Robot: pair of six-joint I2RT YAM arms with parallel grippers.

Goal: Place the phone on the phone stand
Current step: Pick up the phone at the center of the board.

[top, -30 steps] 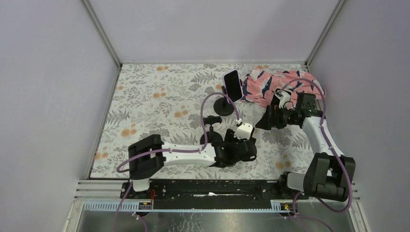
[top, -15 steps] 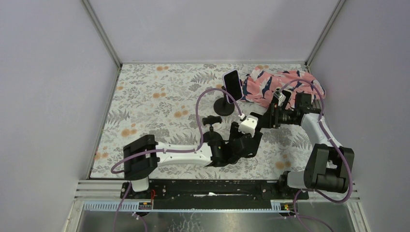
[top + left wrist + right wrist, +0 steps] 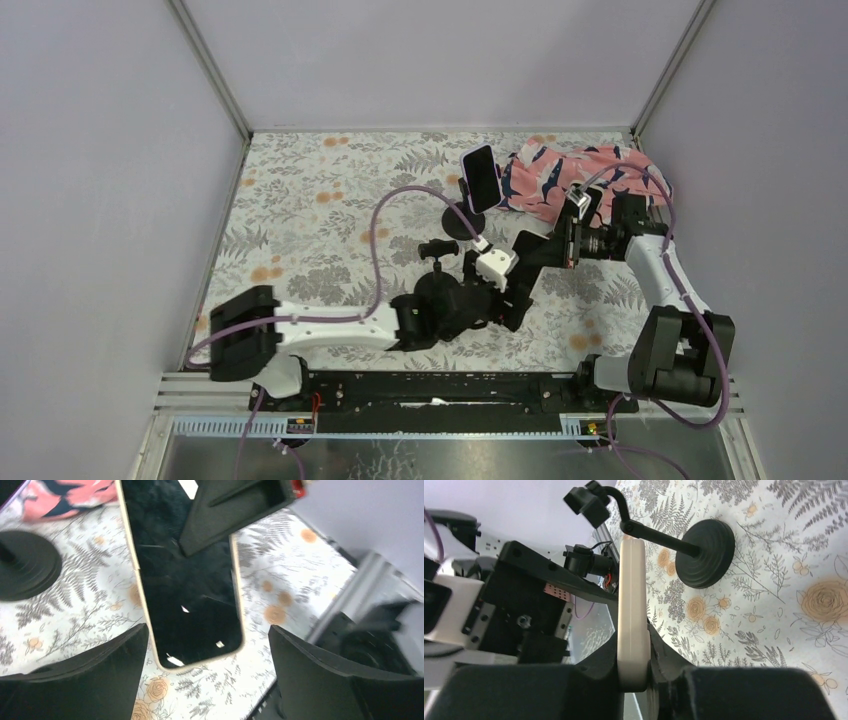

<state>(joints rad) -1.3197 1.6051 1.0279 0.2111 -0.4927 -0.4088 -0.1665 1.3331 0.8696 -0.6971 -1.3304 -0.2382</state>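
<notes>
The right gripper [image 3: 634, 672] is clamped on the cream-edged phone [image 3: 631, 595] and holds it clear of the desk [image 3: 300, 220]. The left gripper [image 3: 205, 640] is spread wide, one finger on either side of the phone's lower end — neither touching it. The empty phone stand [image 3: 704, 550] waits nearby, so I judge the pickup done and the placing not yet begun. No brand or writing is readable — the screen is dark.
</notes>
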